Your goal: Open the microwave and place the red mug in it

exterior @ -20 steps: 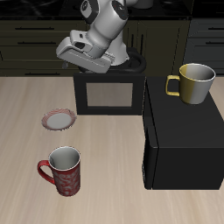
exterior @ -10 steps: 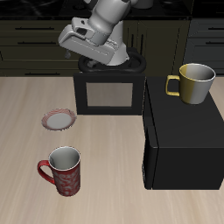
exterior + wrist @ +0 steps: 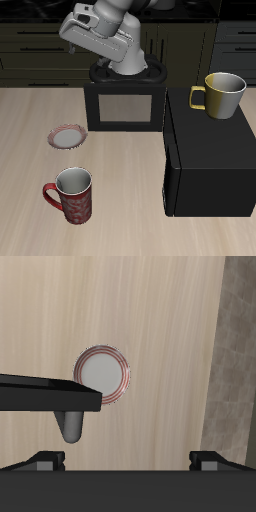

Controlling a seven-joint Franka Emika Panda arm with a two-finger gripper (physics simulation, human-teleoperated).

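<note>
The microwave (image 3: 210,160) is a large black box beside the table's middle. Its windowed door (image 3: 122,106) stands swung out, its window facing the table's front edge. The door's edge (image 3: 45,394) and grey bar handle (image 3: 72,424) show in the wrist view. The red mug (image 3: 70,195) stands upright near the front edge, its handle pointing away from the microwave. My gripper (image 3: 106,58) hangs above the door's outer end, apart from it. In the wrist view my gripper (image 3: 130,461) is open and empty.
A yellow-olive mug (image 3: 222,94) stands on top of the microwave. A flat red-rimmed plate (image 3: 68,137) lies on the table between the door and the red mug; it also shows in the wrist view (image 3: 103,374). Dark cabinets run behind the table.
My gripper has risen and drawn back from the top of the door. The door, the mugs and the plate have not moved.
</note>
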